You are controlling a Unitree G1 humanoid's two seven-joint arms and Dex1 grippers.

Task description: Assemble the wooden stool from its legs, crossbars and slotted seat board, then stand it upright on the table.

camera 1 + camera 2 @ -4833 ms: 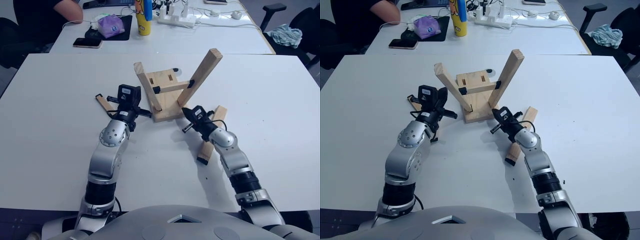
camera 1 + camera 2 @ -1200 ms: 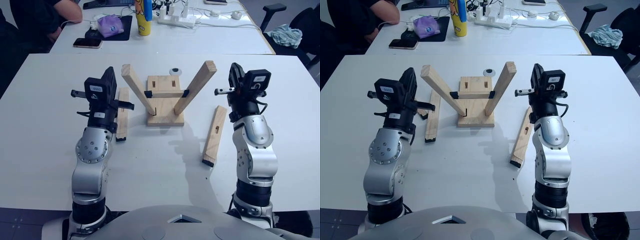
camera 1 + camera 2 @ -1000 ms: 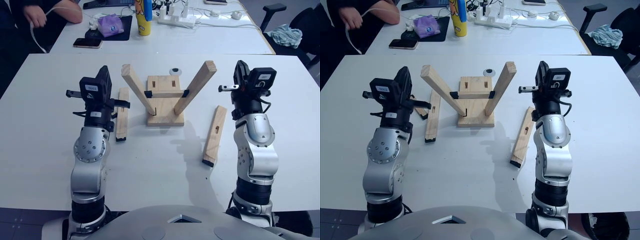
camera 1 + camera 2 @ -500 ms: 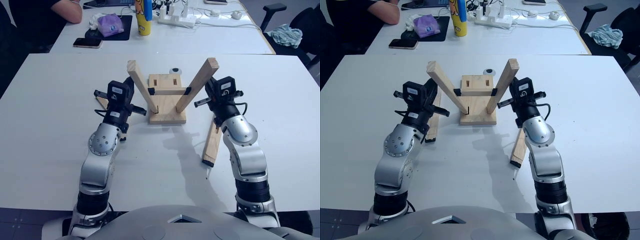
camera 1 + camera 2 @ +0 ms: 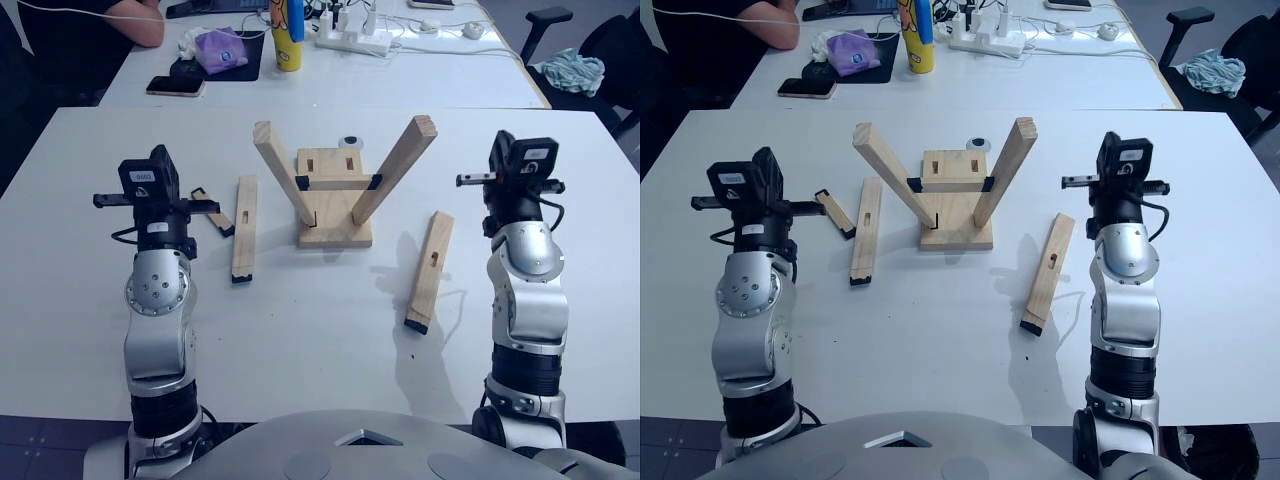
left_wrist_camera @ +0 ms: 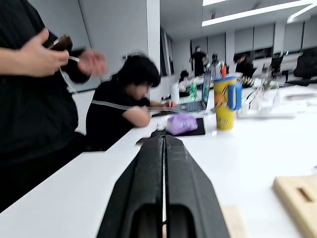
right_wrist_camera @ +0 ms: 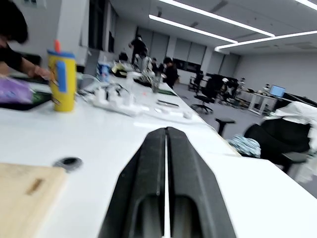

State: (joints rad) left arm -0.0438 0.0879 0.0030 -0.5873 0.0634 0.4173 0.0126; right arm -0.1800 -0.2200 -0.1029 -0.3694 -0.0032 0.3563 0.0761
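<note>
Pale wooden half-built stool (image 5: pixel 335 218), two legs up, sits upper centre; we judge our closed, empty left gripper (image 6: pixel 164 141) and right gripper (image 7: pixel 166 131) must next fetch a loose wooden leg (image 5: pixel 430 268) lying centre right.

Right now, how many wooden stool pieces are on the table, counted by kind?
fitted legs: 2
loose legs: 2
fitted crossbar: 1
loose crossbar: 1
board: 1
Total: 7
</note>
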